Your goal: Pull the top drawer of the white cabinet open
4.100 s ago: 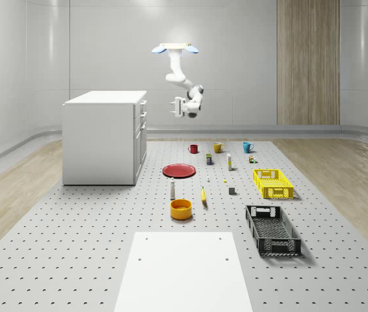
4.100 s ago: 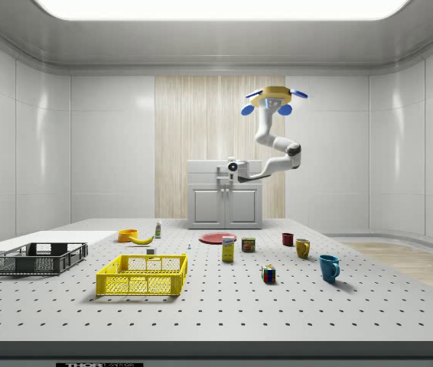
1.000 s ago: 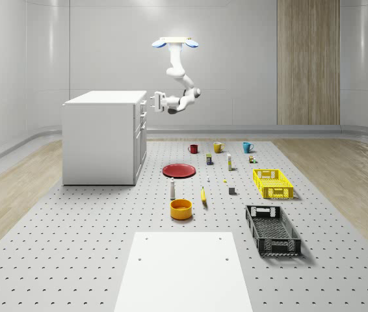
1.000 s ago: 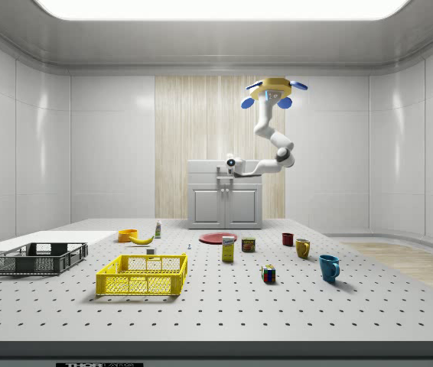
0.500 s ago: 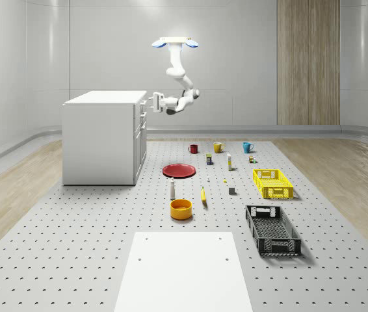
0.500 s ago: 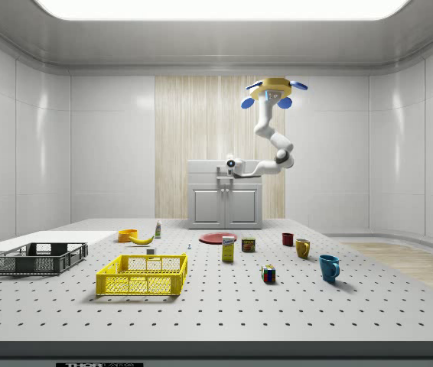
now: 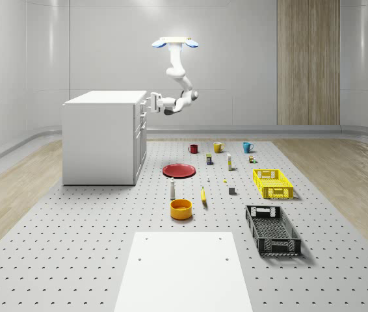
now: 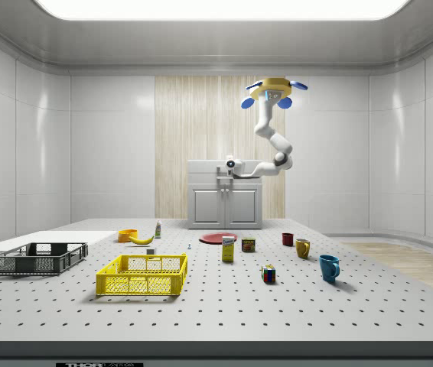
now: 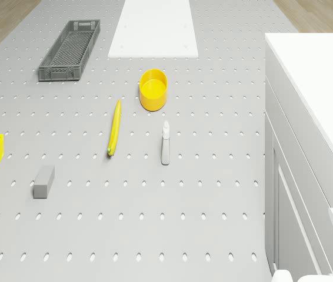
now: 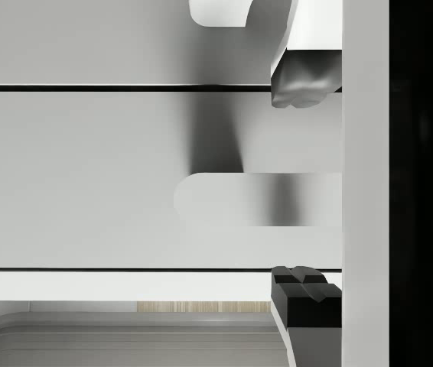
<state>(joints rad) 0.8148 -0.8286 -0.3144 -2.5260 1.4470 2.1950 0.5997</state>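
While drone [image 7: 175,43] hovers beside cabinet [image 7: 103,136], bent arm [image 7: 181,81] reaches w/ pincer [image 10: 302,183] spread round top-drawer handle [image 10: 255,199]

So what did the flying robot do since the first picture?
The drone rose a little but came no nearer to the white cabinet. The arm swung the gripper from hanging in open air to right at the cabinet's top drawer front, fingers open on either side of the handle. The drawer looks shut. The red plate, mugs and crates stayed put.
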